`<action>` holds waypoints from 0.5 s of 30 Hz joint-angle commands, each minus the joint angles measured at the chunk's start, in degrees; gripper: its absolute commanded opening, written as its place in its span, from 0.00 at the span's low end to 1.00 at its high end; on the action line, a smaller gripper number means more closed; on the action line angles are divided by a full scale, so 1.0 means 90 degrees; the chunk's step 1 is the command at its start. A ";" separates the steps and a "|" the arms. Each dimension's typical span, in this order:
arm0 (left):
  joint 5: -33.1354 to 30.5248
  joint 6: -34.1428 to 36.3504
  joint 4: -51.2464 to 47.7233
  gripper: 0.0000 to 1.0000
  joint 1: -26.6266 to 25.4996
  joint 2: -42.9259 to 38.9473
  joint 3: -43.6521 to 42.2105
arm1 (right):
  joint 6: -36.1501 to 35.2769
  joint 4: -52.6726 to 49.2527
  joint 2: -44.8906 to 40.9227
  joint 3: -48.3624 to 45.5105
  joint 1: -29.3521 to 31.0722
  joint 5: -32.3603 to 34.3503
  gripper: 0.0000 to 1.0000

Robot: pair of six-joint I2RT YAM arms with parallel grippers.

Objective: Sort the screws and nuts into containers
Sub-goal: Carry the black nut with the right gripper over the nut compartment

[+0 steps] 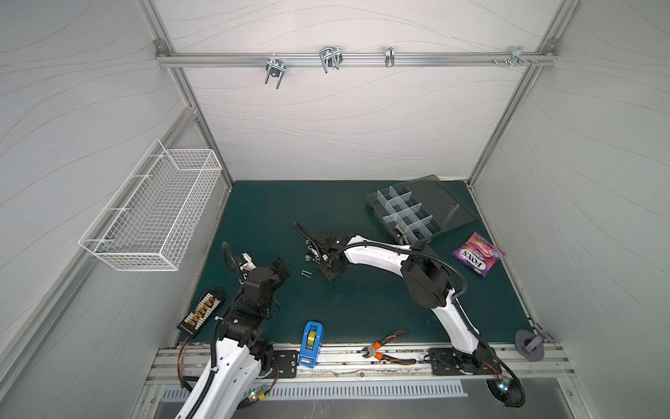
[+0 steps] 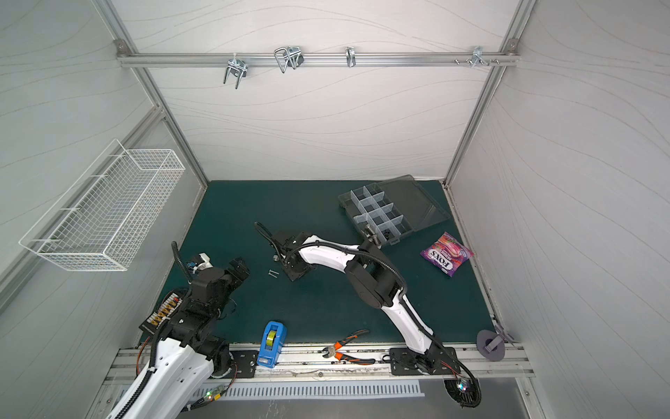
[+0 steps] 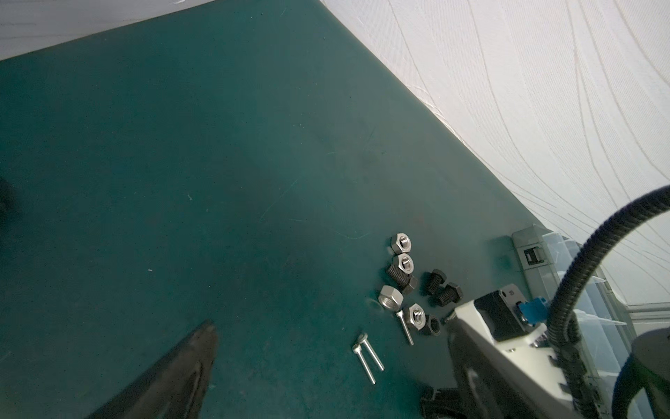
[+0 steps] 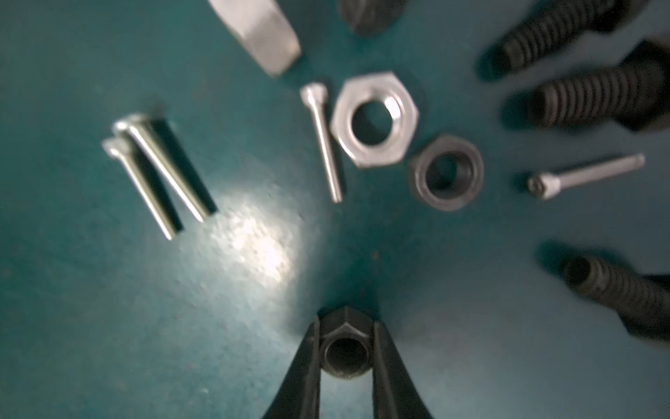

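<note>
Right wrist view: right pincer (image 4: 345, 326) grips small black hexagonal nut (image 4: 344, 353).
Thin silver screws (image 4: 165, 170), black threaded bolts (image 4: 587, 98) crowd close; left pincer (image 1: 282, 269) spread wide.

Wire basket (image 1: 152, 206) on left wall; tape dispenser (image 1: 311, 344), pliers (image 1: 379, 349) at front edge; candy bag (image 1: 478, 254) right.

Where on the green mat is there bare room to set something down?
Bare: the far-left mat between back wall, organizer box and fastener pile; the near-middle patch between tape dispenser, pliers and right arm. Crowded: the fastener pile around the right gripper.
</note>
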 commanded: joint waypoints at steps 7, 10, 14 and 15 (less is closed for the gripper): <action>0.0012 -0.0087 0.0305 1.00 -0.0007 0.0105 0.0071 | 0.0090 -0.0420 -0.0637 -0.0385 -0.0343 -0.0051 0.03; -0.0001 -0.0062 0.0338 1.00 -0.0007 0.0125 0.0093 | 0.0125 -0.0410 -0.0957 -0.0516 -0.0540 -0.0027 0.03; 0.0011 -0.0060 0.0383 1.00 -0.0007 0.0193 0.0112 | 0.0157 -0.0405 -0.1429 -0.0715 -0.0900 0.0084 0.03; 0.0020 -0.0055 0.0392 1.00 -0.0007 0.0210 0.0118 | 0.0156 -0.0401 -0.1533 -0.0740 -0.0988 0.0123 0.04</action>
